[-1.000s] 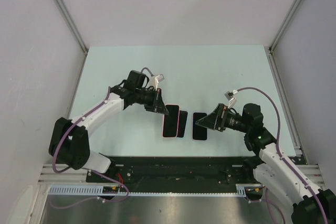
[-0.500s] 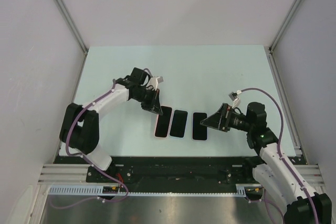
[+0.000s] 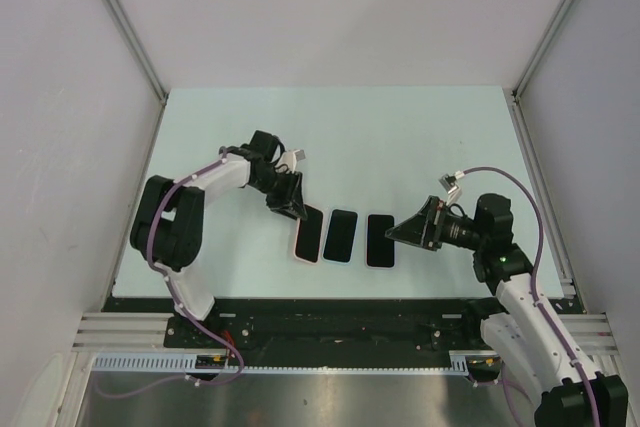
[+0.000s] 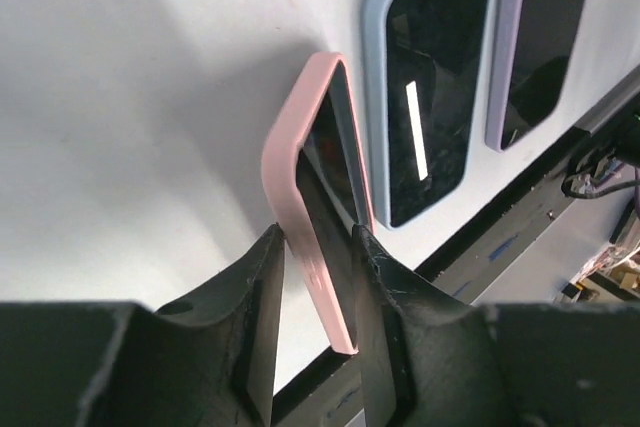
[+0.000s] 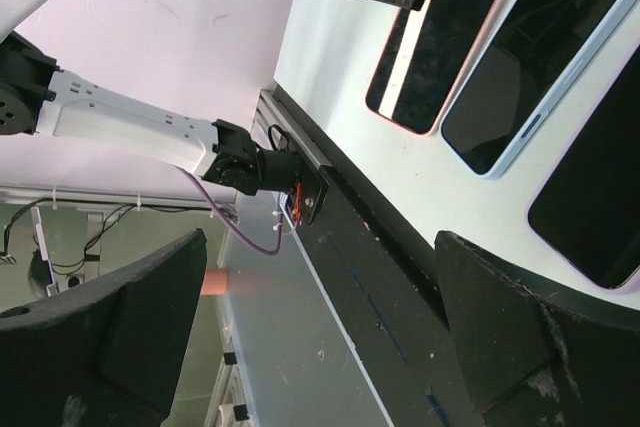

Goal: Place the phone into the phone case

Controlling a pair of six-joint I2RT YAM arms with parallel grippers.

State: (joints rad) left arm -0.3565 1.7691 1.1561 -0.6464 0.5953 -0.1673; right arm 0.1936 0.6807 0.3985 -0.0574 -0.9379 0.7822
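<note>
Currently the soft pink phone case [image 3: 308,237] [image 4: 300,177] [image 5: 435,42] lies leftmost in a row of three dark slabs on the pale green counter [image 3: 420,137], close to the counter's near edge. Inside its rim sits a glossy black face. Whether that is a phone's screen or only the case's lining I cannot tell.

The left gripper [image 3: 291,209] [image 4: 318,235] reaches in from the far left and meets the case at its far end. In the left wrist view its black fingers [image 4: 262,287] are opening around the pink side wall, one outside the rim and one inside it against the dark face. The wall looks tipped up on that side, though the top view does not settle whether the case is off the counter.

Just beside it on the right, with a narrow gap, is a black phone with a light blue rim [image 3: 341,235] [image 4: 430,97] [image 5: 530,57], lying flat and screen up, with a bright bar of light reflected in its glass. Next in the row, also apart and flat, is a black phone with a lilac rim [image 3: 380,240] [image 4: 545,37] [image 5: 600,187].

The right gripper [image 3: 400,231] [image 5: 320,247] points in from the right toward the lilac-rimmed phone's outer edge. Its fingers [image 5: 150,317] are spread wide with nothing between them, and the wrist view looks past them down the whole row. I cannot tell if it touches that phone.
</note>
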